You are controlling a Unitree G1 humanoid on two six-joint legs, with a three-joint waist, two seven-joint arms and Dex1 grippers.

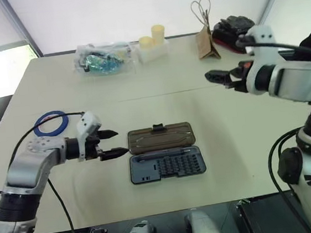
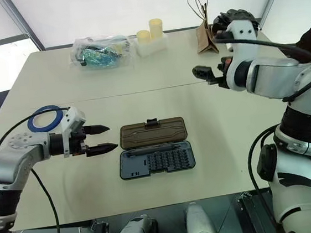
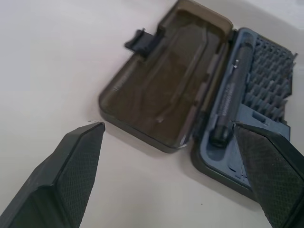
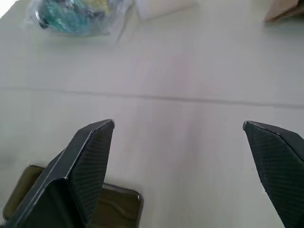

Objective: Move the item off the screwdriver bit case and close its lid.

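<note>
The screwdriver bit case (image 1: 167,165) lies open near the table's front edge, with rows of bits and a dark driver handle (image 3: 230,95) inside. Its smoky brown lid (image 1: 160,138) lies flat on the table behind the base, with its black latch (image 1: 158,128) on the far edge. The item, a blue tape ring (image 1: 50,123), rests on the table at the left, apart from the case. My left gripper (image 1: 121,142) is open and empty just left of the lid, pointing at it. My right gripper (image 1: 210,76) hangs open and empty, raised above the table to the right of the case.
Along the far edge lie a clear bag with teal contents (image 1: 102,60), a white box with two yellow cylinders (image 1: 152,43), a brown paper bag (image 1: 207,38) and a black and red object (image 1: 234,30). A cable runs from my left arm past the tape ring.
</note>
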